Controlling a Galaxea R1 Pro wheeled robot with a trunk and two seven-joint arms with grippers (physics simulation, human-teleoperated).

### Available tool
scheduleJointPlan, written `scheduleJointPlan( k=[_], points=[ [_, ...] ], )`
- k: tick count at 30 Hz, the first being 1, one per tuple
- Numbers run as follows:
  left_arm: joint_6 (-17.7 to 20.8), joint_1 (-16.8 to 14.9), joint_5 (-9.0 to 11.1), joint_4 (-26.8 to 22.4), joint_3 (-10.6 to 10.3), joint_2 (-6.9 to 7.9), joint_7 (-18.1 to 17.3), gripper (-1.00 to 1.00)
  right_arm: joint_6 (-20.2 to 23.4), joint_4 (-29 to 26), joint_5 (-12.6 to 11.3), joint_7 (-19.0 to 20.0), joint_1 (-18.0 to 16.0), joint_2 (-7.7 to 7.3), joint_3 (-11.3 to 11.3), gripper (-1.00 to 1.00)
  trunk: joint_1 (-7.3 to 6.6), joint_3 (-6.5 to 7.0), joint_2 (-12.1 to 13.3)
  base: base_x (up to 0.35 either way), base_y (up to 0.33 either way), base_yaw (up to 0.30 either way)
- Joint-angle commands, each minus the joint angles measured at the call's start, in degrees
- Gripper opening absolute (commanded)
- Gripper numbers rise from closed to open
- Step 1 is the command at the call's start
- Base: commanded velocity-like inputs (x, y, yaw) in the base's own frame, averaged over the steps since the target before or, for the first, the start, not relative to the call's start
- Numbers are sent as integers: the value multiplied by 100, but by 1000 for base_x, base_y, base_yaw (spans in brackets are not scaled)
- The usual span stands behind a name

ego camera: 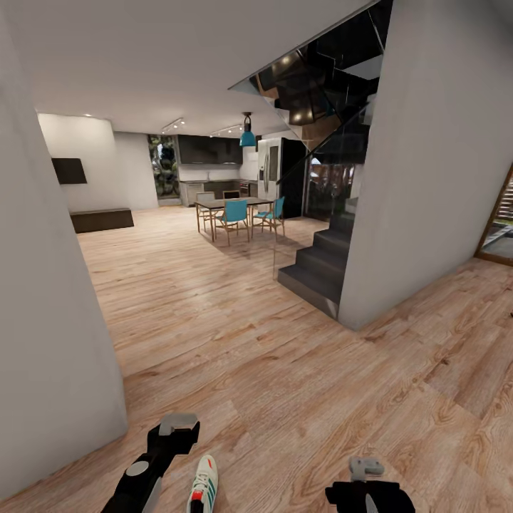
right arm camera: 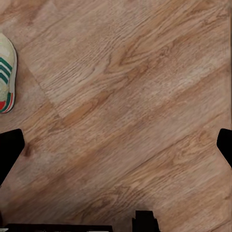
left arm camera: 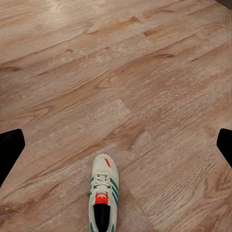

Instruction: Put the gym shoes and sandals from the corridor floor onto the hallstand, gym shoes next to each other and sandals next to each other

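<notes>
Approaching the first gym shoe on the floor

I count one gym shoe (ego camera: 203, 486) in view, upright on the corridor floor (ego camera: 285, 370), between my two arms and nearer the left gripper (ego camera: 178, 426); I see no sandals and no hallstand here. Both the left one and the right gripper (ego camera: 365, 468) hang above the planks with fingers spread and nothing held. I judge the pick is not yet begun: next I must lower the left gripper over the shoe and close on it.
</notes>
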Motion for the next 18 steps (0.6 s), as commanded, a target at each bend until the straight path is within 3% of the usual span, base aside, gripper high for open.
scheduleJointPlan(
  k=[1,4,13,18],
  points=[
    [64,-37,-1,-8,0,-1,-1,100,32,-101,-48,-12,-6,-5,6,100,0,-7,-4,0,0,0],
    [102,-90,0,10,-3,-2,1,100,74,-446,-49,-14,-10,-5,8,100,0,-7,-4,0,0,0],
    [105,-98,0,216,-11,3,-4,100,148,-802,-49,-12,-12,-14,32,100,0,-16,-4,0,0,0],
    [100,-98,0,256,-12,2,-5,100,155,-866,-49,-13,-11,-14,35,100,66,-108,-124,0,0,0]
  ],
)
